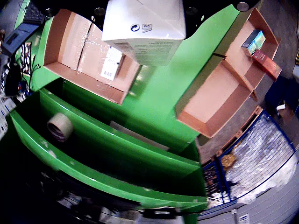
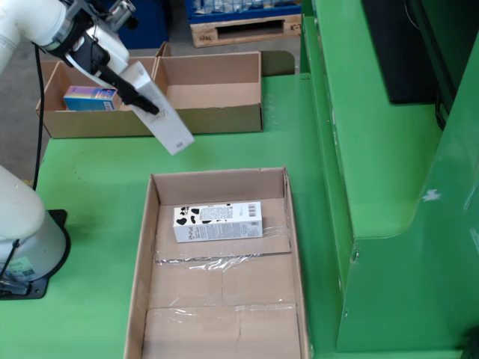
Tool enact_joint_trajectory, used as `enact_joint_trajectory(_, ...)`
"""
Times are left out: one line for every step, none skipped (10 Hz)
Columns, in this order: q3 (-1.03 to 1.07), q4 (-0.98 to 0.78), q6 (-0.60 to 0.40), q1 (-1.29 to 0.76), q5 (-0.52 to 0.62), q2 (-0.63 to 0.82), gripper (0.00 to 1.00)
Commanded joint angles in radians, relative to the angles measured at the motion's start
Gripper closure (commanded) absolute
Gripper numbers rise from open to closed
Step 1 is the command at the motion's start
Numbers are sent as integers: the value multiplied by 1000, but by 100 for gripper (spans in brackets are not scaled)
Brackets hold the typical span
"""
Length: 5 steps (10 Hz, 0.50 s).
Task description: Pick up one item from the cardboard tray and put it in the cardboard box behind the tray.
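Observation:
In the fixed view my gripper (image 2: 135, 93) is shut on a white carton (image 2: 166, 123) and holds it tilted in the air, over the green table between the cardboard tray (image 2: 209, 120) and the large cardboard box (image 2: 146, 247). The tray holds a cow-patterned carton (image 2: 218, 221). A blue box (image 2: 88, 97) lies in the box's left compartment. In the wrist view the held white carton (image 1: 145, 23) fills the top. The tray (image 1: 74, 46) with its carton (image 1: 112, 63) lies at the upper left, and the box (image 1: 219, 93) on the right.
The box holds a blue box (image 1: 254, 41) and a red box (image 1: 267, 64) at its far end. A tape roll (image 1: 60, 126) sits on a green shelf. A raised green machine frame (image 2: 374, 149) borders the table's right side. The arm's base (image 2: 22, 239) stands at the left.

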Motion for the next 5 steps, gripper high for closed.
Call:
enact_joint_trajectory(46,-40,61,326,-44,39,100)
enact_joint_trajectory(62,-63,81,390,-59,42,100)
enact_joint_trajectory(62,-63,81,390,-59,42,100)
enact_joint_trajectory(50,-55,89,450,-60,45,100)
enact_joint_trajectory(62,-70,107,505,-70,46,100)
